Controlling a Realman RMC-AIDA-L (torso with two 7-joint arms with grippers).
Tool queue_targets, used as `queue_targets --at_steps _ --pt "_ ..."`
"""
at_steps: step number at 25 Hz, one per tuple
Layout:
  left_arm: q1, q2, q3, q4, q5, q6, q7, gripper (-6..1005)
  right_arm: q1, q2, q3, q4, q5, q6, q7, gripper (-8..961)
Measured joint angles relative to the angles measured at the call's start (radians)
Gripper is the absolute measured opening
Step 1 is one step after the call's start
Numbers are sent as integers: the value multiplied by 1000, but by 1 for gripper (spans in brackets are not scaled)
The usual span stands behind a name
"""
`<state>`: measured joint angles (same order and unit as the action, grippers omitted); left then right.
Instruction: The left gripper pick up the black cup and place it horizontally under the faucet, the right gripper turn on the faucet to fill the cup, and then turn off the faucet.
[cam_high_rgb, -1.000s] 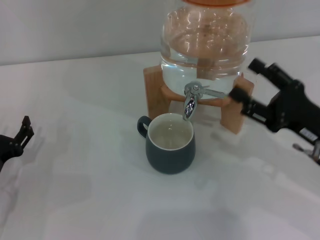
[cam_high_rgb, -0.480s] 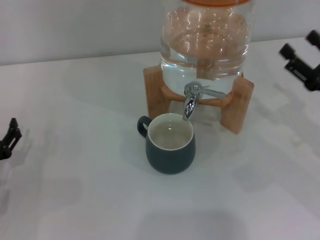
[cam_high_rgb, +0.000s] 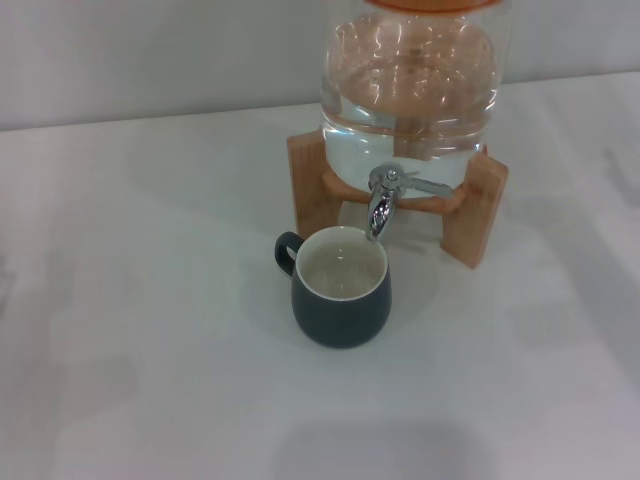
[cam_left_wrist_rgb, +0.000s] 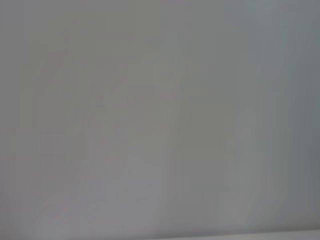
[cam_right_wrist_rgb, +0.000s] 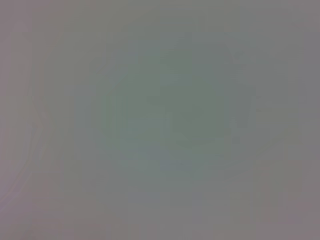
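Note:
The black cup (cam_high_rgb: 340, 288) stands upright on the white table in the head view, its cream inside holding water and its small handle (cam_high_rgb: 287, 250) pointing to the left and back. The chrome faucet (cam_high_rgb: 381, 205) hangs directly over the cup's rim, its thin lever (cam_high_rgb: 428, 186) pointing to the right. No stream of water shows. The faucet sits on a large clear water jar (cam_high_rgb: 410, 85). Neither the left gripper nor the right gripper is in any view. Both wrist views show only a blank grey surface.
The jar rests on a wooden stand (cam_high_rgb: 475, 215) with two upright legs. The white table (cam_high_rgb: 150, 350) spreads around the cup, and a pale wall runs behind the jar.
The right gripper drew back from the faucet lever to the upper right and left the view. The left gripper slid off the left edge. Cup and faucet have not moved.

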<state>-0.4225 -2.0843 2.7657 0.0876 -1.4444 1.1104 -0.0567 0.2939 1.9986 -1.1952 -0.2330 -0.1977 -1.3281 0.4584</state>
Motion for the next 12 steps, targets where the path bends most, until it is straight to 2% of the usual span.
queue_targets --at_steps 2,6,12 --pt "-3 0 0 0 -27 0 1 886 2 6 69 0 0 23 -50 868" --pt "-7 -1 0 4 -94 0 1 886 6 7 124 -2 0 54 -106 868" --pt "-7 -2 0 1 -129 -10 2 886 13 4 141 -2 -2 103 -181 868"
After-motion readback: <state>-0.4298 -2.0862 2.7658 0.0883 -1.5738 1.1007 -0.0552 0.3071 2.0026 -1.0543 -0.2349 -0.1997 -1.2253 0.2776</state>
